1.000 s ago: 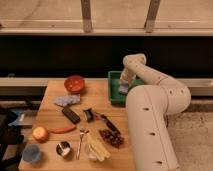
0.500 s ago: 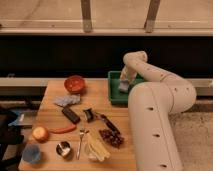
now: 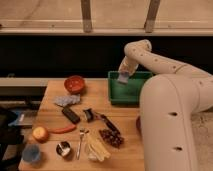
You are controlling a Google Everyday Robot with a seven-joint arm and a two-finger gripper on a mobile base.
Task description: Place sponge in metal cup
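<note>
My gripper (image 3: pixel 123 74) hangs over the back left corner of the green tray (image 3: pixel 131 93), at the end of the white arm that reaches in from the right. It is shut on the sponge (image 3: pixel 123 78), a small blue-grey block held just above the tray's rim. The metal cup (image 3: pixel 63 148) stands upright near the table's front left edge, shiny with a dark inside, far from the gripper and down to its left.
A red bowl (image 3: pixel 75 84), pale rag (image 3: pixel 67 100), black bar (image 3: pixel 71 114), red chili (image 3: pixel 62 129), round orange fruit (image 3: pixel 40 133), light blue cup (image 3: pixel 31 153), fork (image 3: pixel 80 141), bananas (image 3: pixel 97 149) and grapes (image 3: pixel 112 137) lie on the wooden table. The robot's white body fills the right side.
The gripper closed on the sponge down in the green tray and has lifted it up to the tray's rim.
</note>
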